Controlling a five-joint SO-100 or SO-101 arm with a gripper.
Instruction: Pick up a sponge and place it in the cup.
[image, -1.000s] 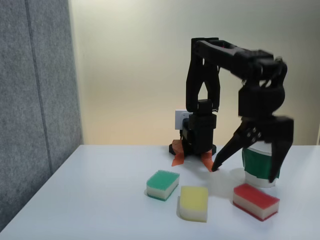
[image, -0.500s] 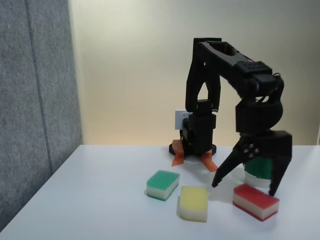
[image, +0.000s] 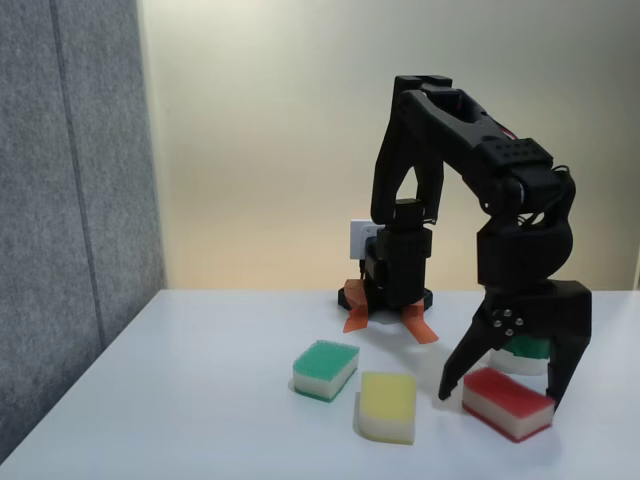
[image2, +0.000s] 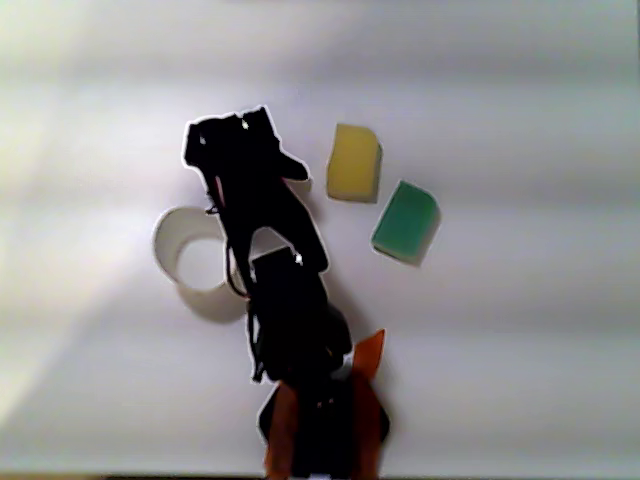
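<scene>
Our wide-spread claw (image: 503, 398) straddles the red-topped, cream-layered rectangular sponge (image: 508, 403); we should settle lower and squeeze its long sides evenly.

Items on your table (image: 200, 400), outside the job:

1. Green-topped sponge (image: 326, 369), pale underside, lying flat. In the other view (image2: 406, 221) it sits at about 4 o'clock from the yellow one, just beside it, not touching.
2. Yellow-topped sponge (image: 388, 406), flat; in the fixed view at about 4 o'clock from the green one. Seen also from above (image2: 354, 162).
3. Grey fabric panel (image: 70, 200), upright, along your left edge in the fixed view.
4. Cream wall (image: 260, 130) behind the table.
5. White wall socket (image: 362, 238), low on that wall.
</scene>
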